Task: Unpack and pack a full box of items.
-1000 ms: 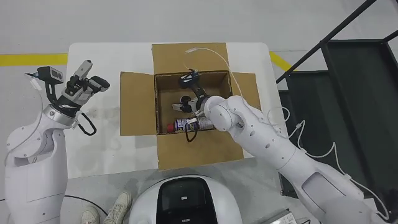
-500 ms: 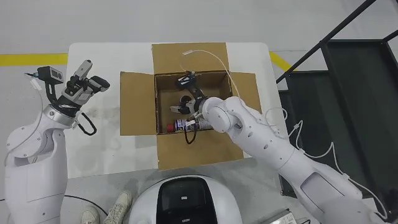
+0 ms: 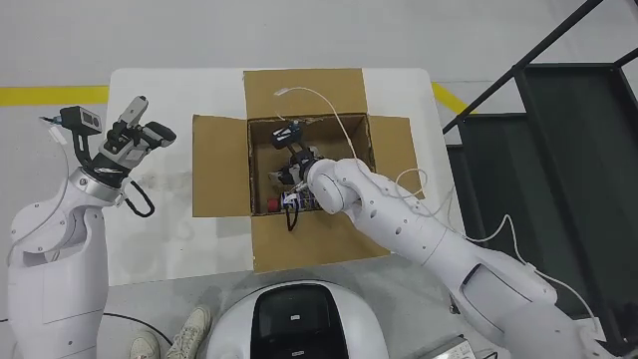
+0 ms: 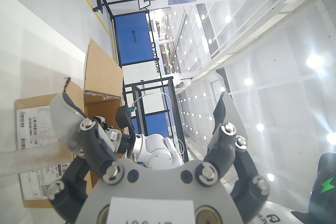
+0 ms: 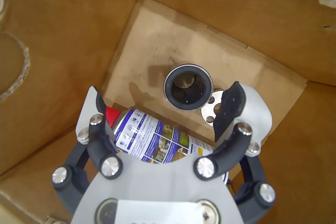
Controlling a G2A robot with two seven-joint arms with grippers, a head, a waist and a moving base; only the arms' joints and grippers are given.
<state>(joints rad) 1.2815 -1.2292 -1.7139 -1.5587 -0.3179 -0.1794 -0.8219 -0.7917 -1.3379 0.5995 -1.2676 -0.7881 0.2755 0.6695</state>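
An open cardboard box [image 3: 221, 165] stands mid-table with its flaps spread. My right gripper [image 5: 165, 104] is down inside it, open, hanging over a metal flanged cylinder [image 5: 188, 88] that stands upright on the box floor [image 5: 162, 41]. A spray can [image 5: 160, 134] with a red cap lies on its side just beneath the fingers, against the box wall. In the top view the right gripper [image 3: 295, 172] sits in the box's left half, with the can [image 3: 283, 200] below it. My left gripper [image 3: 143, 136] is open and holds nothing, raised over the table's left edge.
The white table [image 3: 159, 100] has bare surface left of the box. A white cable [image 3: 334, 120] loops from the right wrist over the box. A dark stair frame [image 3: 558, 90] stands to the right of the table.
My right gripper has moved leftward and deeper inside the box, toward the can and cylinder. The left arm has stayed still.
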